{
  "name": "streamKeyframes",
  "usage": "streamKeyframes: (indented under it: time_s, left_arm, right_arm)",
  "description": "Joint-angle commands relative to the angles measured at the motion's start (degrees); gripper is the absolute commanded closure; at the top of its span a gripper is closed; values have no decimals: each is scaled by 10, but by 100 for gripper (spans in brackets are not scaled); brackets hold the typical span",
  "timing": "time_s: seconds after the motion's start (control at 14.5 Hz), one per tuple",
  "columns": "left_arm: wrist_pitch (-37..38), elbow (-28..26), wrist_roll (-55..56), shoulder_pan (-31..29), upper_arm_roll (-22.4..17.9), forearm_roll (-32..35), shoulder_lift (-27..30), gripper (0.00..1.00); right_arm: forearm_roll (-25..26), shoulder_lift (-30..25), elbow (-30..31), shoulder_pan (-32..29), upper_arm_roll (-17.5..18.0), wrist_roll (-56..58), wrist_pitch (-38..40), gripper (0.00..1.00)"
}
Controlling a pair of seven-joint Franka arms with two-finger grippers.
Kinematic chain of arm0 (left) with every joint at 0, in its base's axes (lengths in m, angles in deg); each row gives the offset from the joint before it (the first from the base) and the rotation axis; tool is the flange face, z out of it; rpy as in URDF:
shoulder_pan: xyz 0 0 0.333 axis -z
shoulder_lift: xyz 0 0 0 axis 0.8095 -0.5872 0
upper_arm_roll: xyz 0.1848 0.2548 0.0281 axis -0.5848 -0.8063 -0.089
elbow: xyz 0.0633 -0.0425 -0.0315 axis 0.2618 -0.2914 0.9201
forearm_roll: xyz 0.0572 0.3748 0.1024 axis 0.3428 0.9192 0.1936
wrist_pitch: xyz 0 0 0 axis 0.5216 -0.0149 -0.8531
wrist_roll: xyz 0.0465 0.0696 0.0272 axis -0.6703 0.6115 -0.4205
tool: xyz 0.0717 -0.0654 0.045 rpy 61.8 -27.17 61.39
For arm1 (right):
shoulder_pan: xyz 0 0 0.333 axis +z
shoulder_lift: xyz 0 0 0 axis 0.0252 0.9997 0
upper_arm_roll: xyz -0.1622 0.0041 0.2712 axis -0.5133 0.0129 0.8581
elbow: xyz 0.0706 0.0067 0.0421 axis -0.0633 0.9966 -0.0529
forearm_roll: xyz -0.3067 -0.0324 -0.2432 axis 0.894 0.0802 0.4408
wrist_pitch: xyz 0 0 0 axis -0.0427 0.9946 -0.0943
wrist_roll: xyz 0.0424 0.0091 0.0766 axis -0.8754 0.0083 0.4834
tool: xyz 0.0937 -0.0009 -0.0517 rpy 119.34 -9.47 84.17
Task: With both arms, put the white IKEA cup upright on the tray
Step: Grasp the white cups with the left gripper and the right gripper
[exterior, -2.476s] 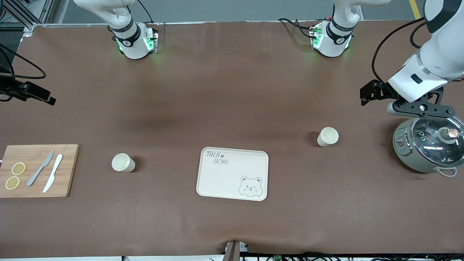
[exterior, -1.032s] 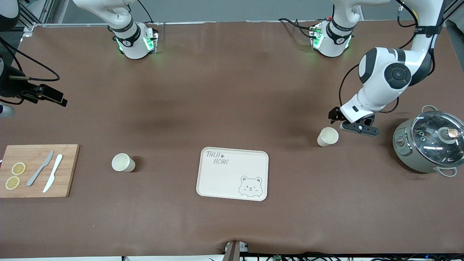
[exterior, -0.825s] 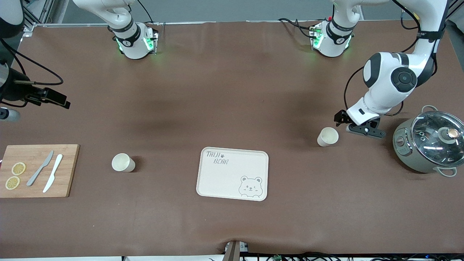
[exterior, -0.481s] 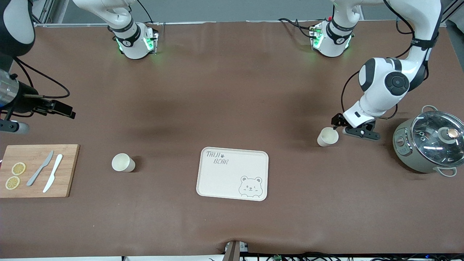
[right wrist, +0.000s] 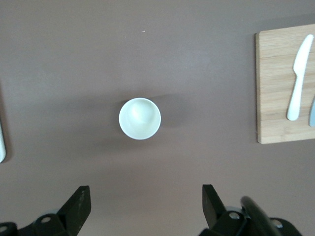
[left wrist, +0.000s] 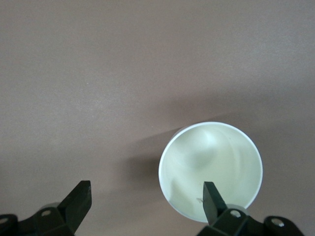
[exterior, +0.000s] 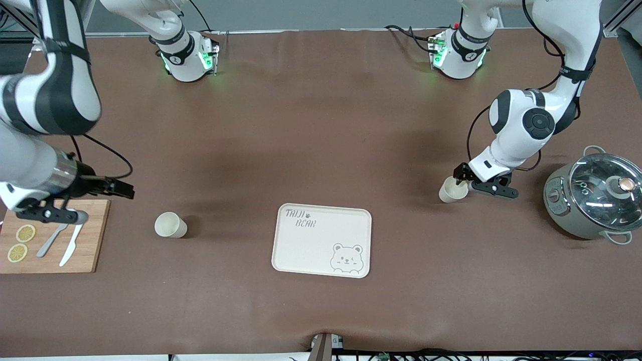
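Two white cups stand upright on the brown table. One cup [exterior: 453, 190] stands toward the left arm's end, the other cup [exterior: 170, 225] toward the right arm's end. The cream tray [exterior: 321, 240] with the bear face lies between them, empty. My left gripper [exterior: 489, 188] is open, low beside the first cup; in the left wrist view [left wrist: 145, 206] one fingertip [left wrist: 212, 199] overlaps that cup's [left wrist: 210, 167] mouth. My right gripper [exterior: 50, 216] is open over the cutting board's corner; in its wrist view [right wrist: 145, 206] the second cup [right wrist: 140, 118] lies ahead of it.
A wooden cutting board [exterior: 93, 250] with lemon slices [exterior: 25, 233], a grey knife and a white knife [exterior: 75, 243] lies at the right arm's end. A grey pot with a glass lid [exterior: 594, 200] stands at the left arm's end.
My left arm has swung from above the pot down to the cup beside it. My right arm has come in from the table's edge to over the cutting board. The cups and tray have not moved.
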State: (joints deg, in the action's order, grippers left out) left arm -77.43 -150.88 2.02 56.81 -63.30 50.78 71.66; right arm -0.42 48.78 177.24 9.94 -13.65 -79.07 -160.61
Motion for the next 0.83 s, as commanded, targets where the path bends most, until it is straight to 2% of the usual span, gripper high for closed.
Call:
streamKeyframes:
  time_s: [0.0,0.21,0.41,0.48,0.55,0.76]
  left_arm:
    - [-28,2,-9,2,2,-3,-15,0]
    - [-48,14,-10,4,4,-2,-43,0]
    - [-50,17,-7,2,8,-3,-50,0]
    - [-50,16,5,3,7,-7,-50,74]
    - [-50,15,-8,1,7,0,-50,100]
    - [-50,16,-18,-1,7,0,-49,100]
  right_arm:
    - [3,31,-6,3,-3,1,-26,0]
    - [3,67,-3,4,-3,21,-73,0]
    - [3,86,28,-1,-3,73,-150,0]
    - [3,90,36,-1,-3,78,-166,0]
    - [3,95,45,-1,-3,82,-180,0]
    - [3,102,74,-5,-3,114,-231,0]
